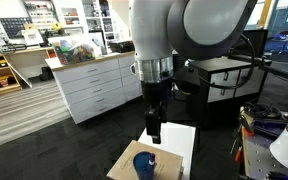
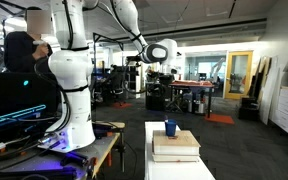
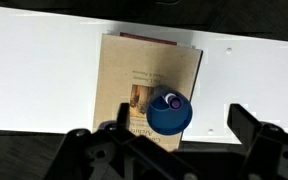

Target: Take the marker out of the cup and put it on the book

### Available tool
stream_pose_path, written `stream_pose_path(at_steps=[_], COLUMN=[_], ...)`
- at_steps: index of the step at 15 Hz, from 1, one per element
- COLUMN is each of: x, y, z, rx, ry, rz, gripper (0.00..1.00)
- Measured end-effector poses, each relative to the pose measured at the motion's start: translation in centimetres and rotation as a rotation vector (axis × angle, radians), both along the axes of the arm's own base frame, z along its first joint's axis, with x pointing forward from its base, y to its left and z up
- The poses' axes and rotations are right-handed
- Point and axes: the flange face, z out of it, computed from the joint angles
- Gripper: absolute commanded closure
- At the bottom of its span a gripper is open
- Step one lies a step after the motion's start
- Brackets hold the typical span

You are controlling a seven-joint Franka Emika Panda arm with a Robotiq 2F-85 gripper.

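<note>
The dark-blue cup (image 3: pixel 168 114) stands on a tan printed book (image 3: pixel 134 75). It also shows in both exterior views (image 1: pixel 144 163) (image 2: pixel 171 128). The purple marker (image 3: pixel 174 100) stands inside the cup, with only its tip showing. The tan book tops a stack, and the book under it has a dark-red cover. My gripper (image 3: pixel 179 138) is open and empty. It hangs well above the cup, which sits between the fingers in the wrist view. The gripper also shows in both exterior views (image 1: pixel 154 128) (image 2: pixel 162 74).
The stack rests on a narrow white table (image 3: pixel 254 70) (image 2: pixel 179 170) with dark floor around it. White drawer cabinets (image 1: pixel 94 85) stand behind. The white base of my own arm (image 2: pixel 69 70) and a cluttered desk (image 2: pixel 24 150) stand to one side.
</note>
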Motion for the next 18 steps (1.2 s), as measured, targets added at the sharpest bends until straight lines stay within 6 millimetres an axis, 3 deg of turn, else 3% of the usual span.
stream_pose_path(at_steps=[18], x=[1.4], y=[1.3], z=[-5.0], rx=[0.018], ry=[0.024], rz=[0.056], gripper=[0.0])
